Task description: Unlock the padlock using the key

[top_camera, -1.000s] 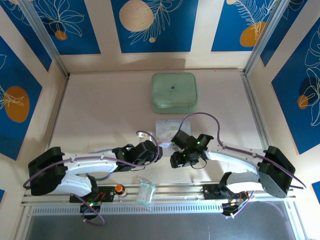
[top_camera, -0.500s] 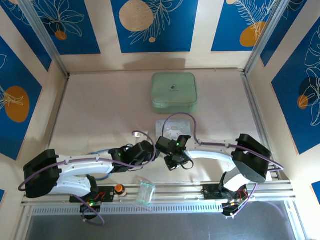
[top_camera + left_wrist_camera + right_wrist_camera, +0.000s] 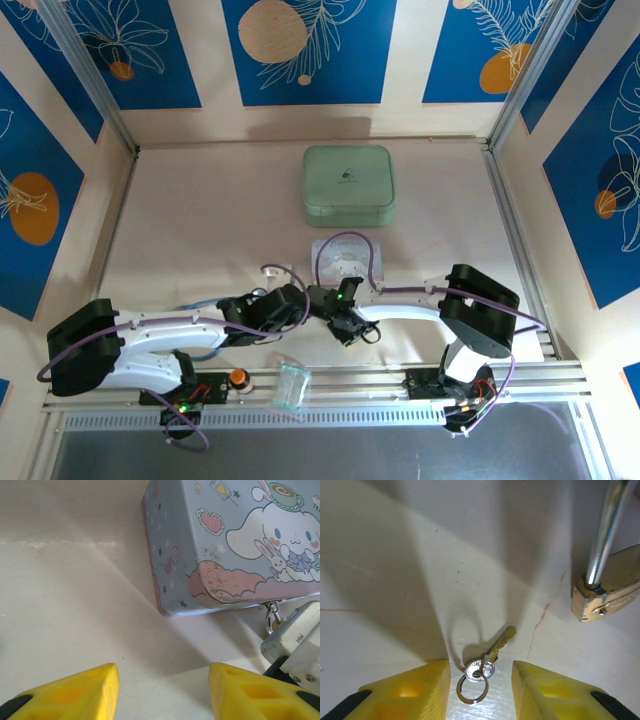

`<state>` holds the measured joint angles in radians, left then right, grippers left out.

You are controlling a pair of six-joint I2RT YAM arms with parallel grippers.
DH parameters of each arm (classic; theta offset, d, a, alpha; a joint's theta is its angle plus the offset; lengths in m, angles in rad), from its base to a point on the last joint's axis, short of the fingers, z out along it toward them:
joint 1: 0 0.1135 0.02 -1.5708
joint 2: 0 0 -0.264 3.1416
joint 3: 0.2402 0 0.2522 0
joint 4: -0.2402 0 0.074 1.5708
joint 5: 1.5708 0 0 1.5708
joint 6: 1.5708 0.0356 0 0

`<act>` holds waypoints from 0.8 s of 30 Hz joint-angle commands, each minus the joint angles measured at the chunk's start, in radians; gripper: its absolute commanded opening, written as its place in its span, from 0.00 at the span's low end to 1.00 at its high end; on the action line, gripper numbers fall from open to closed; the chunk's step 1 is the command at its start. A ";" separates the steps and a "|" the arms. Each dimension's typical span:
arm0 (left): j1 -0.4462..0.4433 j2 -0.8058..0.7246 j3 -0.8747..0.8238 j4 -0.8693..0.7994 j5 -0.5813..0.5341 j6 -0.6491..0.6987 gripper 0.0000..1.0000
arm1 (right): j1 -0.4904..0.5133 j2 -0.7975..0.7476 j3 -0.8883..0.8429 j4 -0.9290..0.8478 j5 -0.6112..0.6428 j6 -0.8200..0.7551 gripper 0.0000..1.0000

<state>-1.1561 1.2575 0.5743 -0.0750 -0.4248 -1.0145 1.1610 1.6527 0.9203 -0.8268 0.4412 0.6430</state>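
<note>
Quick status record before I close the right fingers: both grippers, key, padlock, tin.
right gripper: open, fingers either side of the key's ring end
left gripper: open, nothing between the fingers
key: flat on the table, on a small ring, not gripped
padlock: brass body beyond the key and to its right in the right wrist view, apart from it; shackle runs out of frame
key in lock: no
cartoon tin: on the table ahead of the left fingers

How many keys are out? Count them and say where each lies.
1. The key lies flat between the open fingers of the right tool, apart from the padlock. Others could be hidden from view.
</note>
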 commanded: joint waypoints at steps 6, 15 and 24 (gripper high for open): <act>-0.007 -0.040 -0.013 0.013 -0.023 -0.014 0.50 | 0.002 0.074 0.011 0.029 -0.016 0.014 0.28; -0.005 -0.069 -0.031 0.013 -0.040 -0.025 0.50 | 0.014 0.082 0.009 -0.055 -0.002 0.114 0.12; -0.007 -0.054 -0.025 0.049 -0.025 -0.011 0.50 | -0.018 -0.079 -0.030 -0.011 -0.040 0.110 0.04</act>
<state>-1.1564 1.2087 0.5385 -0.0593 -0.4534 -1.0210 1.1625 1.6352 0.9173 -0.8478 0.4328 0.7341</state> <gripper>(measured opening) 0.500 0.047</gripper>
